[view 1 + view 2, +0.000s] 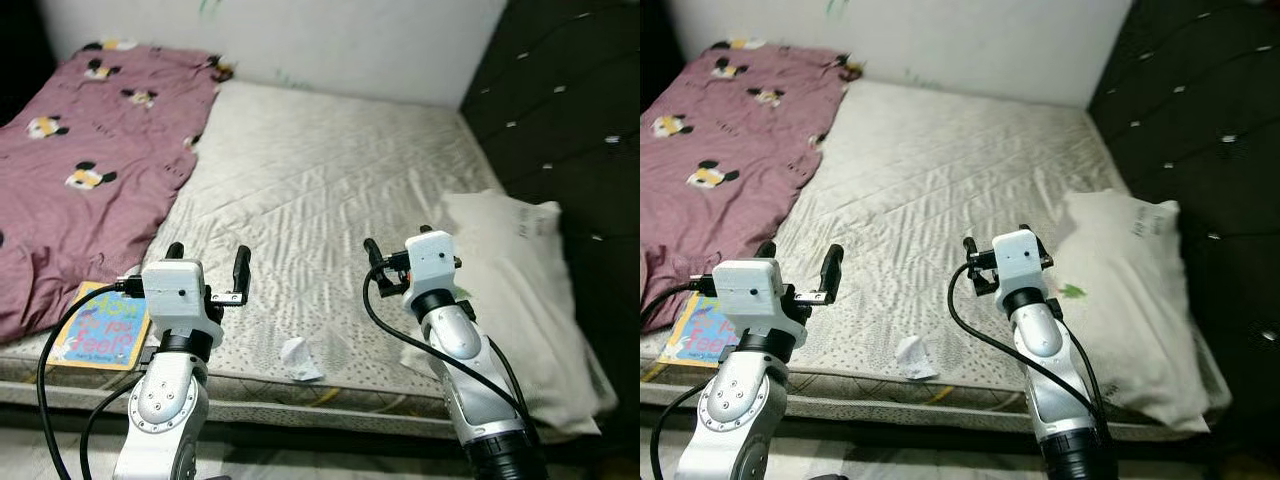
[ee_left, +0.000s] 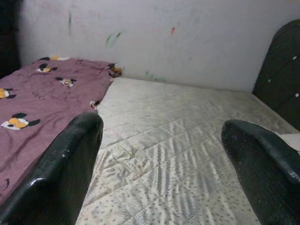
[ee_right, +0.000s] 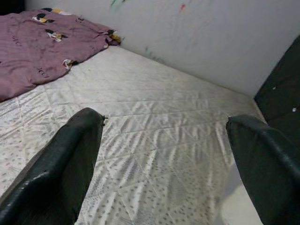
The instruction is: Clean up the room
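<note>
A: What takes up most of the scene?

B: A bare white quilted mattress [image 1: 320,190] on a bed, reaching back to a pale wall [image 1: 300,40] marked with a few faint scribbles. A dark tufted headboard [image 1: 570,120] runs along the robot's right side of it.

A: And lying on the mattress?

B: A mauve blanket printed with cartoon mice [image 1: 90,150] is spread over the robot's left part, from the far corner down to the near edge. On the opposite side a white pillow [image 1: 520,300] lies against the headboard, its near end hanging over the mattress edge.

A: Anything smaller that needs tidying?

B: A yellow and blue children's picture book [image 1: 100,325] lies flat at the near left corner, just beside the blanket's edge and partly behind the left arm. A small crumpled white scrap of paper [image 1: 300,360] sits near the front edge of the mattress, between the two arms and touching neither.

A: Where are the hands?

B: Both are raised over the near edge of the bed. The left hand [image 1: 208,270] hovers above the near left part of the mattress, close to the book, its two black fingers [image 2: 61,173] spread wide with nothing between them. The right hand [image 1: 398,250] hangs just beside the pillow, fingers [image 3: 65,168] likewise wide apart and holding nothing.
</note>
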`<state>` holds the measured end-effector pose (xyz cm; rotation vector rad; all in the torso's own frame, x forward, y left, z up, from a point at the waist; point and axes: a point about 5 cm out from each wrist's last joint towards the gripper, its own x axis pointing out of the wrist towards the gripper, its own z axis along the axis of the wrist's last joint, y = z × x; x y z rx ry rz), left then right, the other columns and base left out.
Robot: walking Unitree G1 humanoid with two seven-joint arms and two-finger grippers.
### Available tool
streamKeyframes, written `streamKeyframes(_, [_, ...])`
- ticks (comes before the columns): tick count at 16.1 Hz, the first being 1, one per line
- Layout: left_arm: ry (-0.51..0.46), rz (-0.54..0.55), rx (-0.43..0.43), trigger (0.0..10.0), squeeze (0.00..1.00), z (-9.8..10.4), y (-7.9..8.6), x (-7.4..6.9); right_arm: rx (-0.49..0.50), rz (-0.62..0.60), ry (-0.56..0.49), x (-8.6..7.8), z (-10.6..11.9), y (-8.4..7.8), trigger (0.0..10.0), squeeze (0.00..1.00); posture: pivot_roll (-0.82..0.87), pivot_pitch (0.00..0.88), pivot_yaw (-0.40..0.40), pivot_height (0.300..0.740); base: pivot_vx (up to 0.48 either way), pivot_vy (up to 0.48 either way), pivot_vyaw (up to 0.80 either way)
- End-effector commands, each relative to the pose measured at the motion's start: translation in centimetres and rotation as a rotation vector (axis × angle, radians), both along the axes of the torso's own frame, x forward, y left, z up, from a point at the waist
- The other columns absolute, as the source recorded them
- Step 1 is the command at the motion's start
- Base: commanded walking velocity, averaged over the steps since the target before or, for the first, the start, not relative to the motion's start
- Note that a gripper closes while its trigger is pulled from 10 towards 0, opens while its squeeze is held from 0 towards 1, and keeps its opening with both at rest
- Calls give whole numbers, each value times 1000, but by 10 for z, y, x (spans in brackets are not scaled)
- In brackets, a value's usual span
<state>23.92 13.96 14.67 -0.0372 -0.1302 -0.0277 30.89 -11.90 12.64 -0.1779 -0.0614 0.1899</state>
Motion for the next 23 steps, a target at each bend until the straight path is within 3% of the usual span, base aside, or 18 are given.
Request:
streamKeyframes(1, [3, -18, 4, 10000, 0, -1, -3, 2, -2, -10, -6, 2, 2, -5, 10000, 0, 54, 68, -104, 740, 281, 0, 0])
streamKeyframes(4, [3, -17, 1, 10000, 0, -1, -4, 2, -50, -34, -20, 2, 2, -6, 10000, 0, 59, 61, -103, 740, 275, 0, 0])
streamKeyframes(7, [7, -7, 11, 10000, 0, -2, -4, 3, -22, 20, -9, 2, 0, 1, 10000, 0, 61, 54, -102, 740, 80, 0, 0])
streamKeyframes(10, [1, 4, -7, 10000, 0, -2, -3, 4, -95, -15, -32, 6, 4, -1, 10000, 0, 57, 47, -102, 740, 0, 0, 0])
streamKeyframes(16, [23, 22, -51, 10000, 0, -8, -2, 8, -31, 49, -20, 1, 1, 7, 10000, 0, 53, 36, -101, 740, 0, 0, 340])
streamKeyframes(23, [14, 17, -55, 10000, 0, -6, -4, 10, -4, 43, -6, 4, 1, 4, 10000, 0, 50, 42, -106, 740, 0, 459, 114])
